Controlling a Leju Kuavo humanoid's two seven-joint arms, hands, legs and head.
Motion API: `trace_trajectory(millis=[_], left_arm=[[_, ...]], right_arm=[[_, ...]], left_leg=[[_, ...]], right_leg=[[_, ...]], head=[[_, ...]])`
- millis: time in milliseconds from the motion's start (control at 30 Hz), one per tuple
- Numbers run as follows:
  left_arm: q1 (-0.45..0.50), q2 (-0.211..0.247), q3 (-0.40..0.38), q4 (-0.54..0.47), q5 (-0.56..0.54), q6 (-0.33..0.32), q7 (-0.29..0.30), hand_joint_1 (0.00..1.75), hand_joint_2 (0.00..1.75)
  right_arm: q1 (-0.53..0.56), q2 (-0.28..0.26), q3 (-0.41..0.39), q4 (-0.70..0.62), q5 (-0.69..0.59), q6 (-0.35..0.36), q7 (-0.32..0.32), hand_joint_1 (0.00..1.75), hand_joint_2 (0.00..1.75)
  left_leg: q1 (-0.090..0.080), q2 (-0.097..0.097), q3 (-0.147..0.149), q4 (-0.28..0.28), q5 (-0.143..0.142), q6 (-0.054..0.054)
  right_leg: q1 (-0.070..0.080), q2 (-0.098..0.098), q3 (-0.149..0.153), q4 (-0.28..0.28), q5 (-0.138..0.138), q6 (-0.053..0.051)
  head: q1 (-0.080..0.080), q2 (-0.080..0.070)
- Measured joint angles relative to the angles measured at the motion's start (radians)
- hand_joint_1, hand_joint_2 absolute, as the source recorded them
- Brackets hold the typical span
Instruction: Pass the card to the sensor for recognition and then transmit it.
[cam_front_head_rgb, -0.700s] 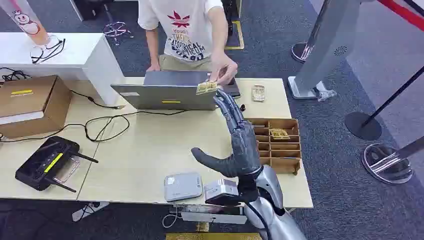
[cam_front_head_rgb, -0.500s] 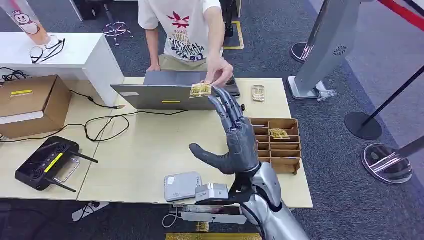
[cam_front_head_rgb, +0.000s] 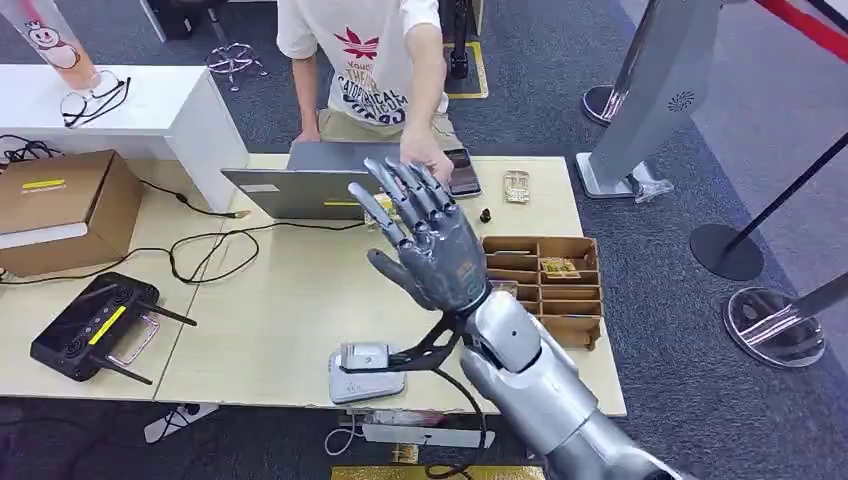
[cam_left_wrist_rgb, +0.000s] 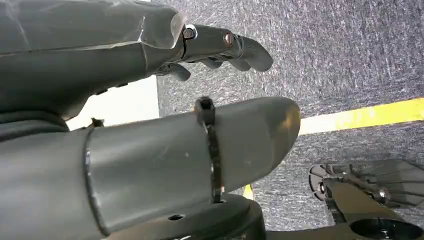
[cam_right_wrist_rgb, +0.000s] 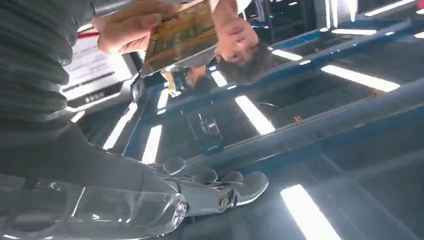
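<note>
My right hand (cam_front_head_rgb: 430, 250) is raised above the table's middle, fingers spread, holding nothing. A person behind the table holds the yellow-brown card (cam_right_wrist_rgb: 180, 35) in their hand (cam_right_wrist_rgb: 127, 25), beyond my fingers (cam_right_wrist_rgb: 220, 187) and apart from them. From the head view the person's hand (cam_front_head_rgb: 425, 158) sits just past my fingertips, and a sliver of the card (cam_front_head_rgb: 372, 207) shows beside my hand. The small grey sensor box (cam_front_head_rgb: 360, 386) lies at the table's front edge, partly behind my wrist. My left hand (cam_left_wrist_rgb: 220, 45) hangs over the carpet, fingers loosely curved, holding nothing.
A grey laptop (cam_front_head_rgb: 300, 185) stands at the table's far side with a phone (cam_front_head_rgb: 463, 172) and a loose card (cam_front_head_rgb: 516, 185) beside it. A wooden divider tray (cam_front_head_rgb: 575, 325) holding a card (cam_front_head_rgb: 560, 267) sits at the right. A black router (cam_front_head_rgb: 95, 325) and cardboard box (cam_front_head_rgb: 60, 205) lie left.
The card, earlier at my right fingertips and pinched by the person, is still in the person's hand. My right hand has swung left and a little farther away, fingers still spread.
</note>
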Motion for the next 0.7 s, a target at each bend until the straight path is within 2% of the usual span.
trace_trajectory(millis=[333, 367, 433, 467, 500, 567, 700], left_arm=[[0.002, 0.002, -0.014, -0.002, 0.012, 0.003, -0.011, 0.0, 0.0], [0.003, 0.003, -0.014, -0.002, 0.014, 0.005, -0.012, 0.0, 0.0], [0.004, 0.003, -0.014, -0.002, 0.018, 0.005, -0.014, 0.0, 0.0], [0.004, 0.003, -0.014, -0.002, 0.018, 0.005, -0.016, 0.0, 0.0], [0.005, 0.003, -0.014, -0.002, 0.019, 0.006, -0.018, 0.0, 0.0], [0.007, 0.003, -0.014, -0.002, 0.021, 0.007, -0.019, 0.0, 0.0], [0.008, 0.003, -0.014, -0.002, 0.022, 0.008, -0.021, 0.0, 0.0]], right_arm=[[-0.071, -0.003, 0.011, 0.076, 0.022, 0.004, 0.038, 0.0, 1.75], [-0.072, -0.003, 0.011, 0.077, 0.022, 0.005, 0.04, 0.12, 1.75], [-0.073, -0.003, 0.011, 0.077, 0.021, 0.007, 0.042, 0.58, 1.75], [-0.074, -0.003, 0.011, 0.077, 0.021, 0.008, 0.044, 1.01, 1.75], [-0.075, -0.003, 0.011, 0.077, 0.021, 0.009, 0.044, 1.34, 1.75], [-0.075, -0.003, 0.012, 0.076, 0.019, 0.018, 0.045, 1.52, 1.75], [-0.075, -0.004, 0.013, 0.075, 0.014, 0.023, 0.045, 1.52, 1.75]], left_leg=[[0.0, 0.0, 0.0, 0.0, 0.0, 0.0], [0.0, 0.0, 0.0, 0.0, 0.0, 0.0], [0.0, 0.0, 0.0, 0.0, 0.0, 0.0], [0.0, 0.0, 0.0, 0.0, 0.0, 0.0], [0.0, 0.0, 0.0, 0.0, 0.0, 0.0], [0.0, 0.0, 0.0, 0.0, 0.0, 0.0], [0.0, 0.0, 0.0, 0.0, 0.0, 0.0]], right_leg=[[0.0, 0.0, 0.0, 0.0, 0.0, 0.0], [0.0, 0.0, 0.0, 0.0, 0.0, 0.0], [0.0, 0.0, 0.0, 0.0, 0.0, 0.0], [0.0, 0.0, 0.0, 0.0, 0.0, 0.0], [0.0, 0.0, 0.0, 0.0, 0.0, 0.0], [0.0, 0.0, 0.0, 0.0, 0.0, 0.0], [0.0, 0.0, 0.0, 0.0, 0.0, 0.0]], head=[[0.0, 0.0], [0.0, 0.0], [0.0, 0.0], [0.0, 0.0], [0.0, 0.0], [0.0, 0.0], [0.0, 0.0]])
